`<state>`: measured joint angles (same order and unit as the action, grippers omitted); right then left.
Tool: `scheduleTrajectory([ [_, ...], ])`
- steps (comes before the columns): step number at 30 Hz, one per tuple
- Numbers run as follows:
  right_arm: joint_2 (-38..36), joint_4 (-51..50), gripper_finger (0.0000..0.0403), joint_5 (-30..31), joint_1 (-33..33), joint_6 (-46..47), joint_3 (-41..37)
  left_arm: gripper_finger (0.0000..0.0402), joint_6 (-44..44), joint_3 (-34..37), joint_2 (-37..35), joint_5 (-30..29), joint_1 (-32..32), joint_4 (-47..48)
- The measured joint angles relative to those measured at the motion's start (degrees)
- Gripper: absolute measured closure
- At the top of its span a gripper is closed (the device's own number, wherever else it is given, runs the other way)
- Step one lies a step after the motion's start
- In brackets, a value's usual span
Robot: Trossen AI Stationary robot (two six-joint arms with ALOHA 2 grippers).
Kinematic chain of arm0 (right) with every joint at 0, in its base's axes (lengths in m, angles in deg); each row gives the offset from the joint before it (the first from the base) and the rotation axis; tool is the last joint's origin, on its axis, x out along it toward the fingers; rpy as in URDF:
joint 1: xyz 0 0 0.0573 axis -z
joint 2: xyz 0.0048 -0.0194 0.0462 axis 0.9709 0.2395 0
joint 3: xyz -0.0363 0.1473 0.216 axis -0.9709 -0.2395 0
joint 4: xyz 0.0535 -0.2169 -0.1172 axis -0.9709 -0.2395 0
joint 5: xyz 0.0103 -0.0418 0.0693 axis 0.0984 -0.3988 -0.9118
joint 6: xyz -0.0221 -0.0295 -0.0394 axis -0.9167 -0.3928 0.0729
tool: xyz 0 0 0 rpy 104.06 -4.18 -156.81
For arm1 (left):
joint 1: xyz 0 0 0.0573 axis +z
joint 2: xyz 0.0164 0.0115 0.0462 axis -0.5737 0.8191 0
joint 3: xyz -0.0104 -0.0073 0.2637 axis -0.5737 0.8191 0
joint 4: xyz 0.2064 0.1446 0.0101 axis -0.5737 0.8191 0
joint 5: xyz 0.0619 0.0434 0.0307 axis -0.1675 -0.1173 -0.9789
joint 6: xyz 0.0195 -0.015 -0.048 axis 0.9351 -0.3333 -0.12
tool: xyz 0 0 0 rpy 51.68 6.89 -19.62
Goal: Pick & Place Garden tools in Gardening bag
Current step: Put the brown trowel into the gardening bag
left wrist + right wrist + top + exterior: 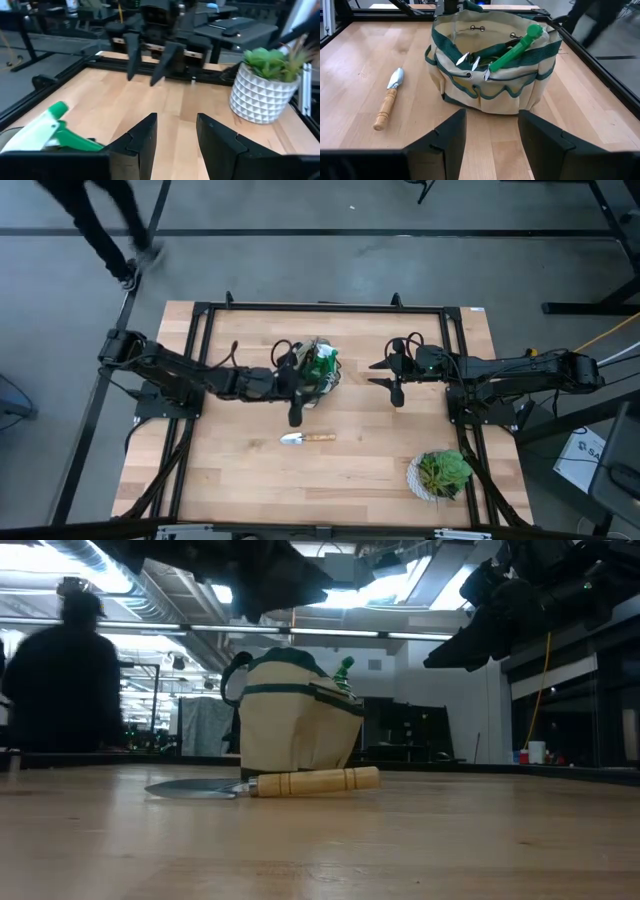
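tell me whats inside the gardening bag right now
Inside the gardening bag a bright green tool sticks up past the rim, with silver metal tips beside it. The bag's bottom is hidden. The trowel lies outside on the table.

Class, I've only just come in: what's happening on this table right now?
A two-armed robot is packing garden tools into the gardening bag. A bright green tool already sticks out of the bag. The trowel lies on the table beside the bag, not yet packed. The left hand hangs open and empty by the bag, above the trowel. The right hand waits open and empty over bare table. A potted plant stands in one corner, apart from the work.
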<state>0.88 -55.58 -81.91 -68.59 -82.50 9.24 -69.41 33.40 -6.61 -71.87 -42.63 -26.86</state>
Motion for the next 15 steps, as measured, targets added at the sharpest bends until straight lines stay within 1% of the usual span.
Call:
scheduleTrajectory([
  [4, 0.00, 0.00, 0.0222, -0.07, 0.01, -0.01, 0.00, 0.0269, 1.46, 0.00, 0.00, 0.14, -1.62, 0.00],
  [11, 0.00, 0.00, 0.0222, -0.05, 0.00, 0.00, 0.00, 0.0270, 1.44, 0.00, 0.00, 5.45, -3.94, 0.00],
  [15, 0.00, 0.00, 0.0222, -0.03, 0.01, -0.01, 0.00, 0.0269, 0.17, 0.00, 0.00, 5.78, -5.30, -0.03],
])
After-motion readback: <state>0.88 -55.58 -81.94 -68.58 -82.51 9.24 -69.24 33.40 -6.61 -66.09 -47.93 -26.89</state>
